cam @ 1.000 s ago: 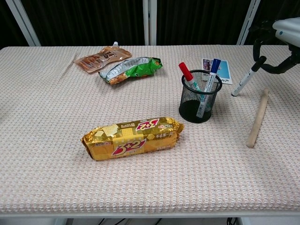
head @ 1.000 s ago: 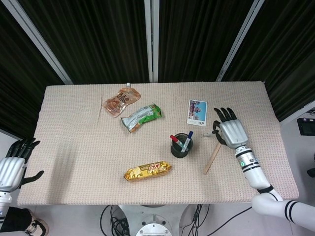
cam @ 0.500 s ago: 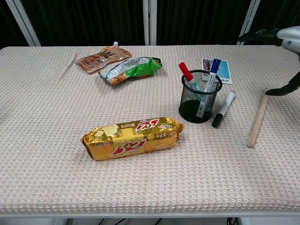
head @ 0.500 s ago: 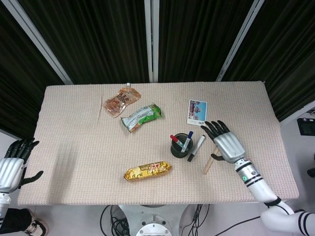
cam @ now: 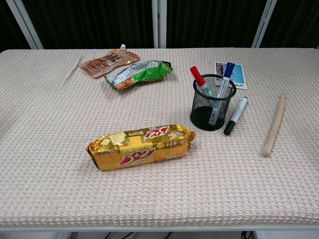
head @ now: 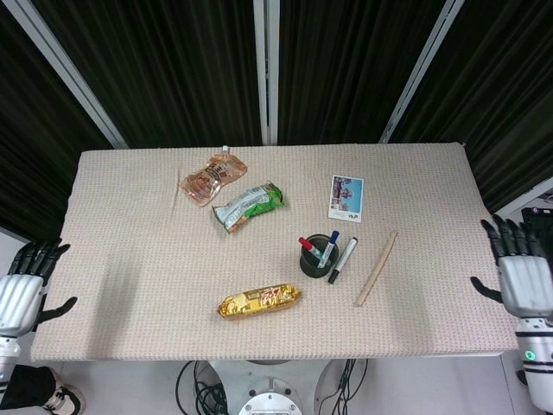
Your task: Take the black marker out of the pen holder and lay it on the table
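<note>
The table (head: 130,259) wears a beige, waffle-textured cloth. On it stands the pen holder (cam: 211,102) — a round cup of black wire mesh, see-through, with a red-capped and a blue-capped marker leaning inside. The black marker (cam: 236,115) is a slim white-grey barrel with a black cap, lying flat on the cloth just beside the holder. A pale, slender wooden stick (cam: 274,124) lies a little further toward the right hand, roughly parallel to the marker.

The right hand (head: 521,275) hangs off the table's right edge with its dark fingers spread apart, holding nothing; the marker lies well away from it, across the stick, on the side of the holder nearest this hand. The left hand (head: 24,290) sits off the opposite edge, fingers likewise apart and empty — far from the marker.

The marker's long axis runs diagonally: black cap toward the near table edge, white tail angled away and slightly toward the right hand's side.
</note>
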You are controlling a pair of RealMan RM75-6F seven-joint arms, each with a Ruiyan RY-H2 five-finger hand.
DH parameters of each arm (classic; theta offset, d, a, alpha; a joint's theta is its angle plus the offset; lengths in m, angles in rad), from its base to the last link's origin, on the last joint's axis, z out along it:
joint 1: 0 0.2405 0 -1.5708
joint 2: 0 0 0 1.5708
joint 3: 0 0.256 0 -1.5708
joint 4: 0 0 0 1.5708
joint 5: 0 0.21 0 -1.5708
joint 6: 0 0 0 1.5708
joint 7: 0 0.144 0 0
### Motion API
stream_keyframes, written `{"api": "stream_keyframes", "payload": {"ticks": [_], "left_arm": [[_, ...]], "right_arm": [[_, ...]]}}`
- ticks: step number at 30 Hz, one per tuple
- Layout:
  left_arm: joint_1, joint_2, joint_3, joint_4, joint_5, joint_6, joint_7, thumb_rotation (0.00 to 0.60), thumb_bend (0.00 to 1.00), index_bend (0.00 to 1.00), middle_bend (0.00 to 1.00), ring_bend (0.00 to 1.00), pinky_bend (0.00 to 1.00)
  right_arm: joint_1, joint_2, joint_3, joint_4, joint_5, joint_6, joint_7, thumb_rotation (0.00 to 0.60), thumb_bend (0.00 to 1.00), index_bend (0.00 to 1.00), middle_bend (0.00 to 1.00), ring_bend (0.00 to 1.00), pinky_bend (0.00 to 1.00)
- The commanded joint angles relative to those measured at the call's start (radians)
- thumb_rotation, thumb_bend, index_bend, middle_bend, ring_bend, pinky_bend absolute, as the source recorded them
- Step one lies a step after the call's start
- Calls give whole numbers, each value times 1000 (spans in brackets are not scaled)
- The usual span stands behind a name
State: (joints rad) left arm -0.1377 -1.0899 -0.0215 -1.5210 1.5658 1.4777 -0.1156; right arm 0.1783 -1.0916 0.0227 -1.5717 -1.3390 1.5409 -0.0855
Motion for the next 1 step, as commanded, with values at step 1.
{"api": "stream_keyframes", "payload": {"ticks": [1], "left_arm": [[-1, 2, -2, -5, 5, 6, 7, 600, 185, 121, 61, 0, 46]], "right_arm": [[-70, 5, -4, 27, 48, 37, 27, 600, 82, 0, 0, 0, 0]]}}
